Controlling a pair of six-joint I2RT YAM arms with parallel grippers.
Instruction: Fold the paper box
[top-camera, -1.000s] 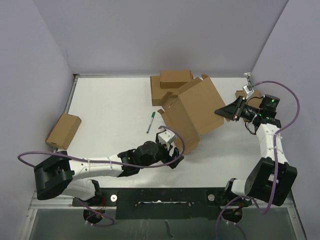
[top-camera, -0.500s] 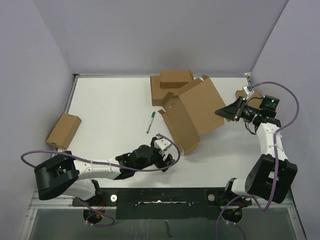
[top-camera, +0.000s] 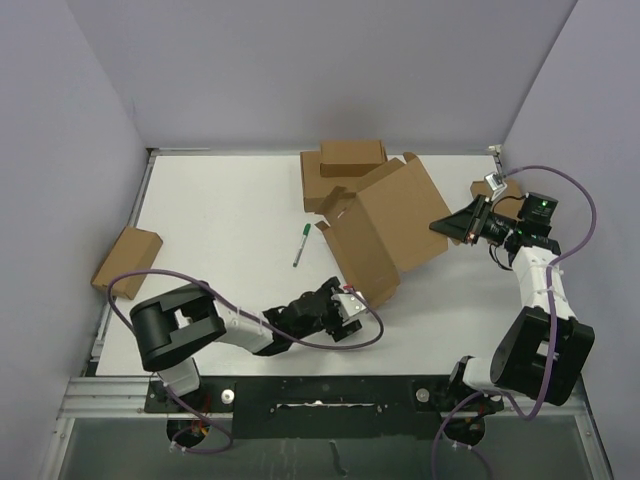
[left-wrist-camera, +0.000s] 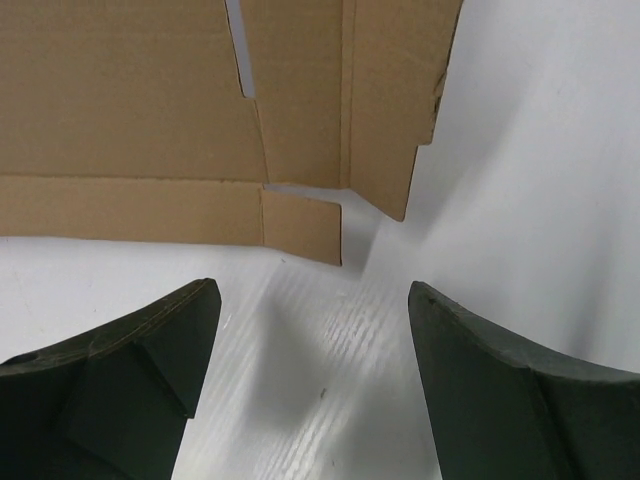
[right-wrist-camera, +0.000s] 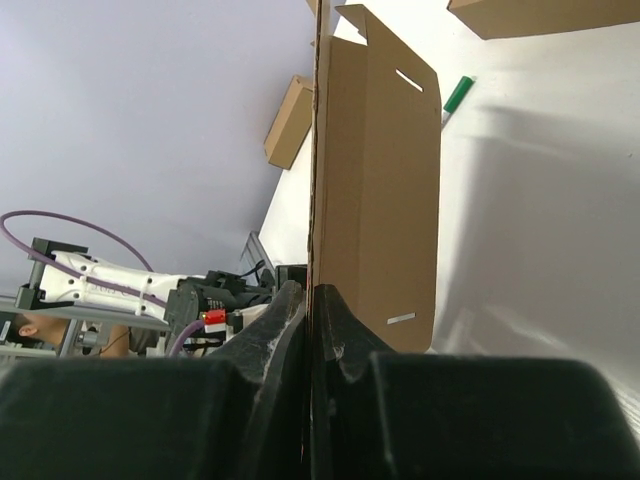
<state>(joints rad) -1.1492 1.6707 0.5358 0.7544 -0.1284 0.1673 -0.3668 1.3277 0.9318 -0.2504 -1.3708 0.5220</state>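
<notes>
— Two grippers: how do they stand?

— The left gripper (left-wrist-camera: 312, 300) has its fingers (left-wrist-camera: 130, 370) spread wide with nothing between them, low over the table (left-wrist-camera: 540, 150). The right gripper (right-wrist-camera: 312, 300) is pinched tight on the box (top-camera: 385, 225), on the thin edge of its right side.

— Where does the box lie from the left one?

— Just ahead of the fingertips, not touching them. A small tab and an angled flap at the box's near corner face the gap between the fingers.

— And from the right one?

— It runs straight out from the closed fingers, seen edge-on at the grip, one broad panel with a slot near its far end.

— On the table?

— Middle-right, tilted, with the held edge raised and a side flap turned up along its left side. A green pen (top-camera: 301, 245) lies just left of it. A pile (top-camera: 335, 170) of brown boxes sits just beyond it, and a lone brown carton (top-camera: 127, 262) rests at the table's left edge, well apart.
</notes>
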